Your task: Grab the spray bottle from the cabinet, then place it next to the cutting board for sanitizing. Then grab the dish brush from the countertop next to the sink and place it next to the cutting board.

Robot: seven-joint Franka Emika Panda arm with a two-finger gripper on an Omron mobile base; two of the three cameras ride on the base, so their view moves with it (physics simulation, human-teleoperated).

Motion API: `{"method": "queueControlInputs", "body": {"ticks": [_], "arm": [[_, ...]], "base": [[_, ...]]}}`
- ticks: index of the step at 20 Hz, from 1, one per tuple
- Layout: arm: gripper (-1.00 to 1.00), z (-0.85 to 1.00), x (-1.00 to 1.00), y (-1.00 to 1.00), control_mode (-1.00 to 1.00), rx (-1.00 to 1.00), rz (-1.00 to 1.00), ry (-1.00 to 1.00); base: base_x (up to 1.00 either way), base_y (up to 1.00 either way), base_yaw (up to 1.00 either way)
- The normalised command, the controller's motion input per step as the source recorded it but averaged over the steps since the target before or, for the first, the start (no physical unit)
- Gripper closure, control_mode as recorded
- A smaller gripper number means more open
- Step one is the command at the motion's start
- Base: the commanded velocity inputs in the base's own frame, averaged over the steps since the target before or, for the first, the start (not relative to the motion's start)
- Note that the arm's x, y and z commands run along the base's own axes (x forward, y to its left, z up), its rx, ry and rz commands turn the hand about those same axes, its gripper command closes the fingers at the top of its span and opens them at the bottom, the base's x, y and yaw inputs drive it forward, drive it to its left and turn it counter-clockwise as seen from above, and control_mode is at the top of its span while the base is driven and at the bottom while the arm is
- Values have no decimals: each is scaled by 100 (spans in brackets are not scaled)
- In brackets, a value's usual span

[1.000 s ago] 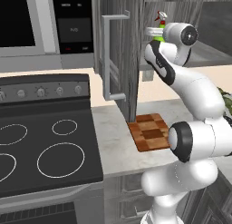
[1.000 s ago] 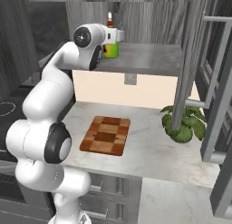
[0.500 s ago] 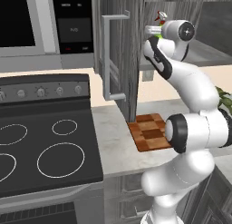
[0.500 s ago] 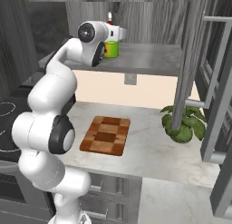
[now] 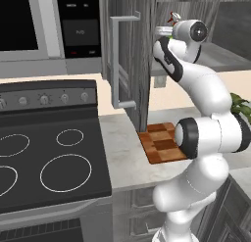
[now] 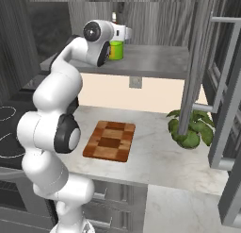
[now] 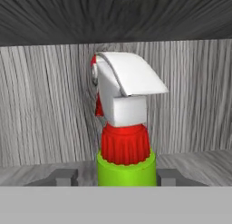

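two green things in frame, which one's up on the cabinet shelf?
The spray bottle: green body with a red collar and white trigger head, standing upright on the grey shelf. The leafy potted plant sits lower, on the countertop.

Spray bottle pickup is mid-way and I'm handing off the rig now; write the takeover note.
Gripper: inside the cabinet, fingertips either side of the spray bottle; can't confirm they grip it.
Spray bottle: upright on the cabinet shelf, not lifted.
Cutting board: on the countertop, beside a potted plant.
Done: reach to bottle.
Left: grasp, place by board, then fetch dish brush.
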Motion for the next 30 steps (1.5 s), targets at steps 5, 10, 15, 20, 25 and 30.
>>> {"method": "queueControlInputs", "body": {"ticks": [5,10,15,20,25,30], "arm": [[100,0,8,-1,-100,0,0,0],[100,-1,0,0,-100,0,0,0],[100,0,0,0,-100,0,3,0],[100,0,-10,-3,-100,0,5,0],[100,0,-43,-11,-100,0,2,0],[100,-1,-80,-16,-100,0,0,-5]], "base": [[0,0,0],[0,0,0],[0,0,0],[0,0,0],[0,0,0],[0,0,0]]}}
